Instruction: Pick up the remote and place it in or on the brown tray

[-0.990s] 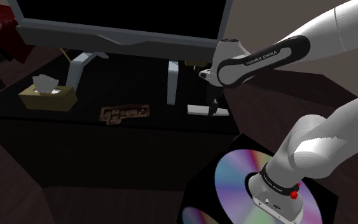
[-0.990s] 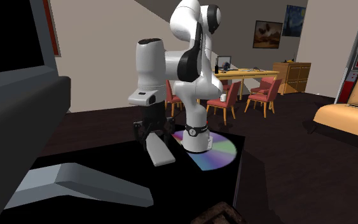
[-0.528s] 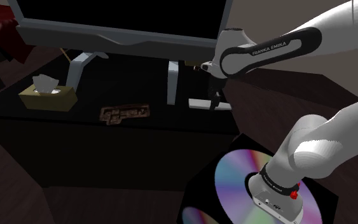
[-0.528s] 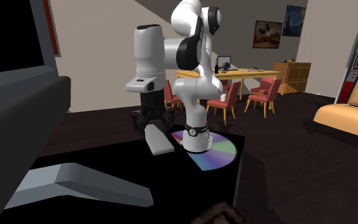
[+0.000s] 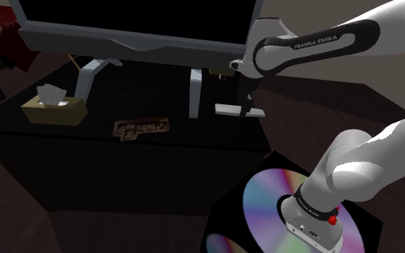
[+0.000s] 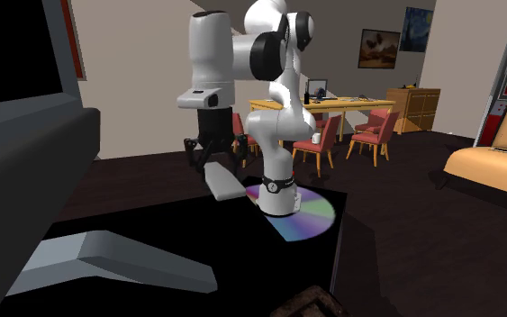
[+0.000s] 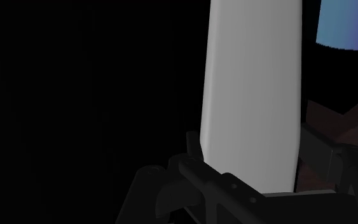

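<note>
A plain grey remote (image 5: 239,110) hangs level above the dark table (image 5: 85,136), clasped by my shut gripper (image 5: 249,100). Seen from the second exterior view, the remote (image 6: 225,183) sticks out below the gripper (image 6: 215,160), well off the tabletop. In the wrist view the remote (image 7: 250,95) stands long and pale between the two black fingers (image 7: 190,145). The brown tray (image 5: 142,129) lies flat on the table, to the shoulder view's left of the gripper and nearer the table's front edge. A corner of the tray (image 6: 310,302) shows in the second exterior view.
A large TV (image 5: 136,21) on grey legs (image 5: 196,93) stands across the back of the table, close to the gripper. A tissue box (image 5: 55,106) sits at the table's left. The stand's top carries a rainbow disc (image 5: 272,208) at the arm's base.
The gripper has risen with the remote in it, carrying it higher above the table and slightly toward the shoulder view's right. Tray and tissue box have not moved.
</note>
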Motion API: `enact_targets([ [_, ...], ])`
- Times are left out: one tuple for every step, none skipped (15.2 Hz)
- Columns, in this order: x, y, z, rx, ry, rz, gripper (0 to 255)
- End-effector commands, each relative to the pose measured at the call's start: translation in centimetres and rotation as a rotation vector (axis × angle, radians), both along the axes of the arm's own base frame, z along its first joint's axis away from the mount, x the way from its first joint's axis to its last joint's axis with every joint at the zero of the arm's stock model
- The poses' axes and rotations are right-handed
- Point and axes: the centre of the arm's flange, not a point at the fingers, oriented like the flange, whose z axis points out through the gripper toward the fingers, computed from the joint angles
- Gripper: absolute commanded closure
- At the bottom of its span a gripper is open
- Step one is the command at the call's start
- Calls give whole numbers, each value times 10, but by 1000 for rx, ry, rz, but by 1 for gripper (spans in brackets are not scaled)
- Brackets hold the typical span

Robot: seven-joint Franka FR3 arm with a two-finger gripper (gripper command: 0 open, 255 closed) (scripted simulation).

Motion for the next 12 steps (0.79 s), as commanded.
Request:
enact_targets([
  [0,0,11,0,0,0,255],
  [0,0,16,0,0,0,255],
  [8,11,16,0,0,0,255],
  [16,22,16,0,0,0,255],
  [24,32,16,0,0,0,255],
  [32,43,16,0,0,0,255],
  [39,54,16,0,0,0,255],
  [47,64,16,0,0,0,255],
  [55,75,16,0,0,0,255],
  [63,85,16,0,0,0,255],
  [71,96,16,0,0,0,255],
  [78,107,17,0,0,0,255],
])
